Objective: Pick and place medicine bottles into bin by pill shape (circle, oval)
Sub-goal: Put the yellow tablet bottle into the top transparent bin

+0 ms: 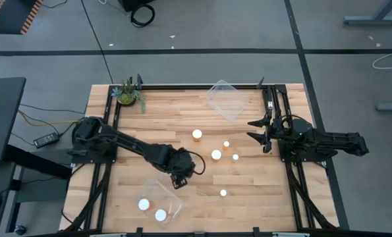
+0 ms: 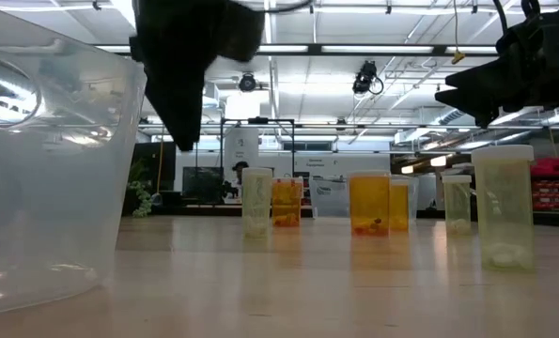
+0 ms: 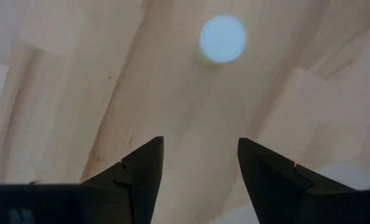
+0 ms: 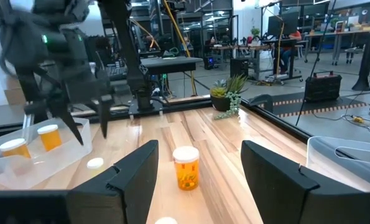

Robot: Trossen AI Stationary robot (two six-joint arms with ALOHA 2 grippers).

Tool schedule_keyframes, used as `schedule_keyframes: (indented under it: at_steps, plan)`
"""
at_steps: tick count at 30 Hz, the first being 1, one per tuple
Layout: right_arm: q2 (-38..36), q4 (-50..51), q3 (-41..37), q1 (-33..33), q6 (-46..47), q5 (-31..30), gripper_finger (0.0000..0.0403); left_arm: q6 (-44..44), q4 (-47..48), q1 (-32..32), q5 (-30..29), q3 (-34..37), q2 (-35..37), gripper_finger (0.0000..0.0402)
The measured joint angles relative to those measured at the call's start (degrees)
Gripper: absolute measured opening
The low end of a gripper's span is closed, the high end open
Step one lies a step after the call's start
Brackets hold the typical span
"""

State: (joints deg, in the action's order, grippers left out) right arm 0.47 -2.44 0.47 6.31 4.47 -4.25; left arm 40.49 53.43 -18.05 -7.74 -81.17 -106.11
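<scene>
- Claw of the left arm first: we see the left claw [image 1: 178, 178] hovering over the middle of the bench [image 1: 182, 118], just off the open corner of the near-left bin [image 1: 161, 197]; its two fingers [image 3: 141, 171] stand parted with only bare wood between them, so it is released and carries nothing.
- Straight ahead of it in the left wrist view sits one white-capped bottle [image 3: 222, 38], upright, its long axis vertical, seen cap-on. We judge this to be the lone bottle [image 1: 223, 193] toward the near edge, though we cannot be certain which one it is.
- Both near-left bin bottles [image 1: 151, 209] already stand inside, upright.
- Farther out, five more bottles [image 1: 216, 155] stand loose and upright around the bench's centre, between the two arms; one of the three orange-bodied ones stands directly in front of the right arm.
- The right claw [image 1: 259, 136] waits by the right edge, fingers wide apart and empty.
- A second clear bin [image 1: 226, 99] rests at the far edge, tipped somewhat, with a potted plant [image 1: 128, 93] in the far-left corner.
- Our judgement: the coming pick turns on the bottle lying ahead of the left claw, a short reach away, so the left arm is the nearer one and must descend around an upright body.
</scene>
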Motion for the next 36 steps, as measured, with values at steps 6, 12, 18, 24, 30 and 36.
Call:
schedule_keyframes:
  at_steps: [6, 12, 18, 24, 30, 36]
  plan:
    - [0.0, 0.3, 0.0, 0.0, 0.0, 0.0, 0.0237, -4.3, -3.3, 2.5, 3.2, 0.0, -4.6, 0.0239]
    - [0.1, 0.3, 0.0, 0.0, 0.0, 0.0, 0.0237, -6.7, -8.4, 4.4, 4.8, 0.0, -5.4, 0.0286]
    - [0.1, 0.3, 0.0, 0.0, 0.0, 0.0, 0.0237, -8.2, -10.2, 5.5, 4.7, 0.0, -5.4, 0.0306]
    - [0.1, 0.3, 0.0, 0.0, 0.0, 0.0, 0.0237, -9.9, -14.2, 5.5, 3.5, 0.0, -5.7, 0.0296]
    - [0.1, 0.2, 0.0, 0.0, 0.0, 0.0, 0.0237, -10.4, -14.3, 5.5, 1.7, 0.0, -6.2, 0.0279]
    - [0.1, 0.2, 0.0, 0.0, 0.0, 0.0, 0.0237, -11.2, -14.3, 5.6, 1.4, 0.0, -6.1, 0.0248]
